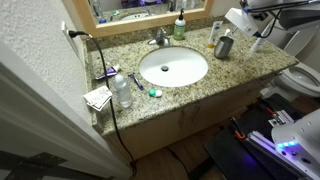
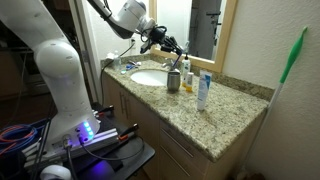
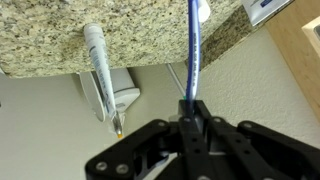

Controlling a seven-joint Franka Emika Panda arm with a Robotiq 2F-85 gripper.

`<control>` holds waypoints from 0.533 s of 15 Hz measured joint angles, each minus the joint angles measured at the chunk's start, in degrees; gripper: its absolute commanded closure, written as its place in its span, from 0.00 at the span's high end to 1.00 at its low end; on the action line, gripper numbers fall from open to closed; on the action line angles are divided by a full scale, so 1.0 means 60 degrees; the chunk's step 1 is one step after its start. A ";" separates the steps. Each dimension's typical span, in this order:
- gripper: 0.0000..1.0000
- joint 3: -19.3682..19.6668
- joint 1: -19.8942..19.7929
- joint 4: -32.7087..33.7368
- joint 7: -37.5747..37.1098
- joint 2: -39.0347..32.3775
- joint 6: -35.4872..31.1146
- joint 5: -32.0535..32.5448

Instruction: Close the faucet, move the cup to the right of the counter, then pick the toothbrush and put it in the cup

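From where I stand, the gripper (image 3: 192, 113) is closed tight on the toothbrush (image 3: 193, 50). In the wrist view the blue handle goes between the two fingers and points up to 12 o'clock, over the edge of the counter (image 1: 232, 70).

The cup (image 1: 223, 46) stands on the granite at about 2 o'clock from the sink basin (image 1: 172, 68), on the right part of the top, but I judge that this move is not done yet. The faucet (image 1: 158, 38) is at 12 o'clock of the basin. I see no water running, but it is too small to be sure, so I only suppose it is closed. The brush is picked up and it is not in the cup. In an exterior view the arm's end hangs at about 11 o'clock above the cup. What is left, I think, is to bring the brush over the cup and let it go inside.

I count one faucet, one cup, one blue toothbrush, one gripper, one green soap bottle (image 1: 179, 28) and one clear water bottle (image 1: 122, 90).
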State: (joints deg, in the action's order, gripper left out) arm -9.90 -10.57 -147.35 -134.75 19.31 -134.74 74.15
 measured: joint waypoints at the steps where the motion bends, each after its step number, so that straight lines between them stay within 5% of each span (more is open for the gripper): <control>1: 0.02 0.0012 0.0014 0.0043 -0.0001 -0.0047 0.0009 0.0000; 8: 0.02 0.0619 0.1057 0.0369 0.0095 -0.1081 0.0535 -0.0038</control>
State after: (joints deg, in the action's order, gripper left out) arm -6.19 -4.23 -145.13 -134.18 12.82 -131.53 73.92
